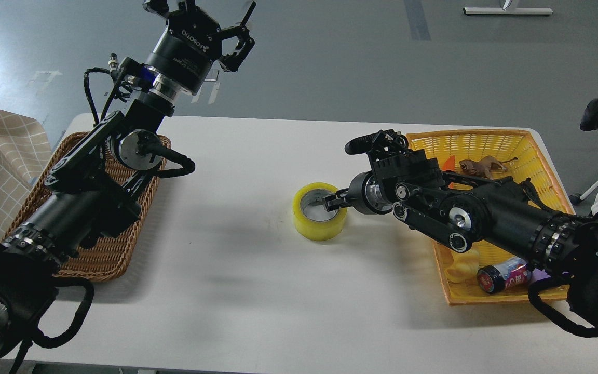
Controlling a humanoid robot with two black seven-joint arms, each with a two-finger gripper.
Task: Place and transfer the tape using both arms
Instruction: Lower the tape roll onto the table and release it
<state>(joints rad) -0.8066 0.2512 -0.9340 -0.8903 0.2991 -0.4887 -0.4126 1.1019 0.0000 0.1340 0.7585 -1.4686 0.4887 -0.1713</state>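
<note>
One thick roll of translucent yellow packing tape (320, 211) with a grey inner core lies flat on the white tabletop (257, 280), a little right of the middle and well clear of every edge. The right pincer (333, 200) reaches it from the right, with a black finger dipping into the core and the roll's right wall beside it; whether the fingers are pressing that wall or merely resting there I cannot tell. The right arm lies low and nearly level, stretched leftward over the middle of a yellow plastic basket (535, 150) at the right edge, which holds a small brown animal toy (478, 166) and a dark can (501, 275).

The roll looks set down at the handover spot, so the sound move is probably to free the finger straight up, without dragging the roll sideways.

At the far-left corner, the left arm rises steeply above a brown wicker tray (99, 254) on the left edge; the left pincer (211, 23) is held high, fingers spread apart and empty, well apart from the tape.
</note>
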